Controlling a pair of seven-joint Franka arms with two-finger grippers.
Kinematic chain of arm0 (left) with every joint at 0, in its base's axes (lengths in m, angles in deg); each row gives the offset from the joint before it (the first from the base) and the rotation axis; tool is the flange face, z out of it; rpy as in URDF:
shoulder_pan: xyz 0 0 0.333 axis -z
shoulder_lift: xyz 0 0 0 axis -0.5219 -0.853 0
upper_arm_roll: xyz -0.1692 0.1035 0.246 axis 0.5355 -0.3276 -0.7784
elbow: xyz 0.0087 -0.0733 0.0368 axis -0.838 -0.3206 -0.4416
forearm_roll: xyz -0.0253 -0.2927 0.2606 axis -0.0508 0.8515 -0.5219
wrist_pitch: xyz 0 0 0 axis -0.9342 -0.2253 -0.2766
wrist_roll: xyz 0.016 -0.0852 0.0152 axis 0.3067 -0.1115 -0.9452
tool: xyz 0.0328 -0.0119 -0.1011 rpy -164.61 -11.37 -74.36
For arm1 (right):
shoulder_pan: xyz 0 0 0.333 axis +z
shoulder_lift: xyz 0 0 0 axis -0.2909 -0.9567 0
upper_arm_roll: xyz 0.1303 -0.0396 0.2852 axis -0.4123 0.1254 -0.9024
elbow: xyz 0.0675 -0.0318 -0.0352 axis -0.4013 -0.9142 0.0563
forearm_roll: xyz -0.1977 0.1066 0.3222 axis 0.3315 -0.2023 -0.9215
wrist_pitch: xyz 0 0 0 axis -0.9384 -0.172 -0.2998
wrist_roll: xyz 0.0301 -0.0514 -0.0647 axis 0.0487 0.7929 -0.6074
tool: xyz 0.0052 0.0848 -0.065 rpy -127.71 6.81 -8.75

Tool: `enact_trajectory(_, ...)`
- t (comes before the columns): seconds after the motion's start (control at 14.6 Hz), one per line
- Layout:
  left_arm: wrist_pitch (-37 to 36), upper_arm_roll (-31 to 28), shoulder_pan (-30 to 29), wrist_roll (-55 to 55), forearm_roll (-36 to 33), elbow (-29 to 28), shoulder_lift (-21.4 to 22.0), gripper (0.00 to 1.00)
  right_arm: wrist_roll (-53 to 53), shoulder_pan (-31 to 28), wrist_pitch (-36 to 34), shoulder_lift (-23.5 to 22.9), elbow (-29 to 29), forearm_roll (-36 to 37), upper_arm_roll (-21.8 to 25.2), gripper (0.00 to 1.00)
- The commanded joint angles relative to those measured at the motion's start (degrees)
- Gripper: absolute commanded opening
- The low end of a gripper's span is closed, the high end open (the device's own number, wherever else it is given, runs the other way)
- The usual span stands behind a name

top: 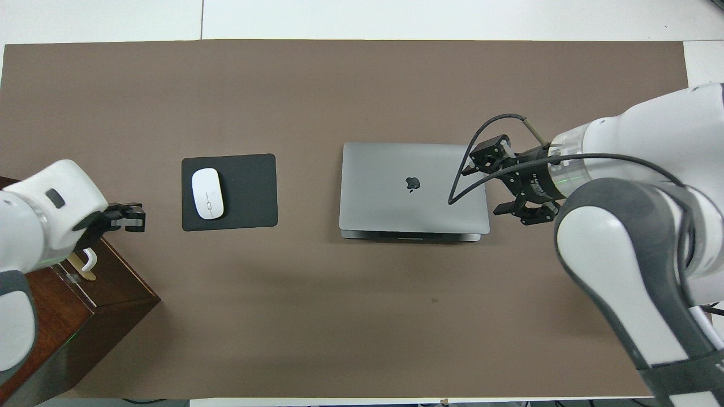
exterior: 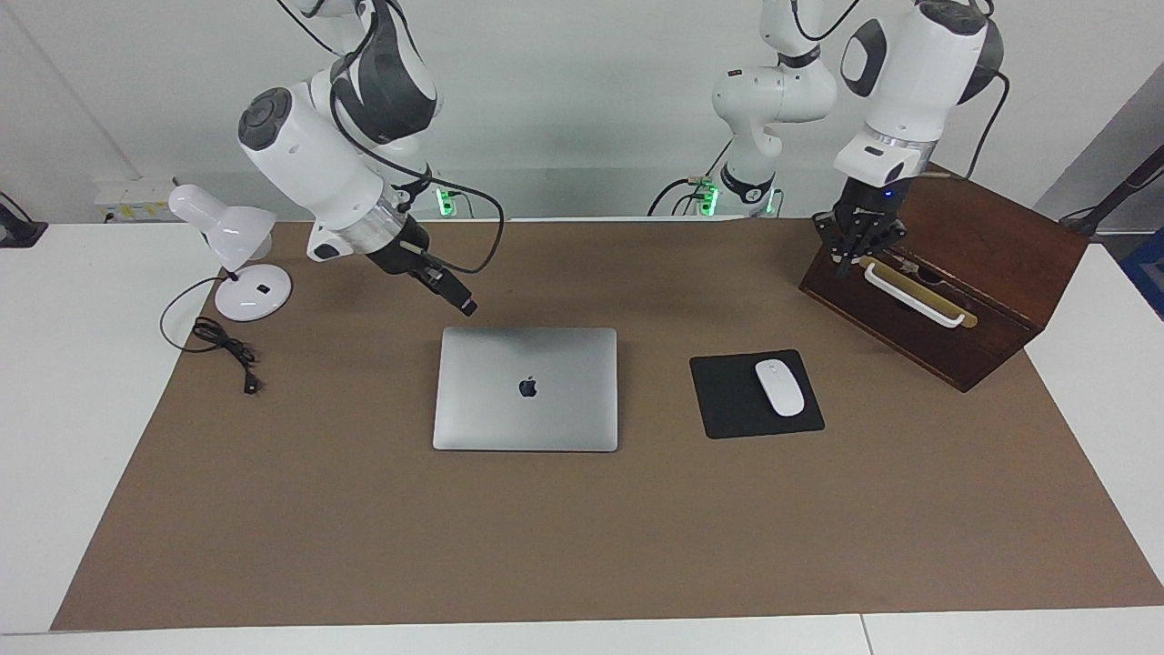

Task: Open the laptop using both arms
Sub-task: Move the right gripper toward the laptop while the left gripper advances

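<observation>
The silver-grey laptop (exterior: 526, 389) lies closed and flat at the middle of the brown mat, its dark apple logo up; it also shows in the overhead view (top: 413, 189). My right gripper (exterior: 466, 306) hangs tilted well above the mat at the laptop's corner nearer the robots, toward the right arm's end, apart from the lid; in the overhead view it (top: 509, 183) sits over that same edge. My left gripper (exterior: 853, 257) hangs over the wooden box (exterior: 987, 273) at the left arm's end, by its white handle (exterior: 914, 296), and shows in the overhead view too (top: 131, 217).
A black mouse pad (exterior: 727, 400) with a white mouse (exterior: 779, 387) lies beside the laptop toward the left arm's end. A white desk lamp (exterior: 232, 246) and its black cable (exterior: 223, 341) stand at the right arm's end.
</observation>
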Motion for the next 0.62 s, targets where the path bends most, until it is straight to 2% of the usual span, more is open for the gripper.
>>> enact_trajectory(0.0,9.44,-0.62,4.56,-0.53,-0.48,-8.75,3.14,0.0,2.89,0.82,7.29,5.15,-8.78,-5.83,-0.9,0.96)
enact_trajectory(0.07,12.95,-0.62,5.79,-0.61,-0.48,-11.04,3.14,0.0,4.47,1.08,8.52,5.5,-9.75,-8.21,-0.9,0.97)
enact_trajectory(0.27,22.97,-0.62,9.39,-1.31,-0.22,-17.28,2.44,0.0,6.32,2.49,14.75,5.68,-13.61,-8.93,-2.04,0.97)
enact_trajectory(0.41,32.18,-0.62,12.82,-3.33,0.92,-21.24,0.17,0.0,7.47,3.1,20.64,5.68,-16.69,-10.42,-4.58,1.0)
enact_trajectory(0.55,42.11,-0.7,17.03,-7.36,0.93,-23.88,-4.21,0.0,9.14,3.89,24.78,5.07,-18.54,-10.69,-5.73,1.0)
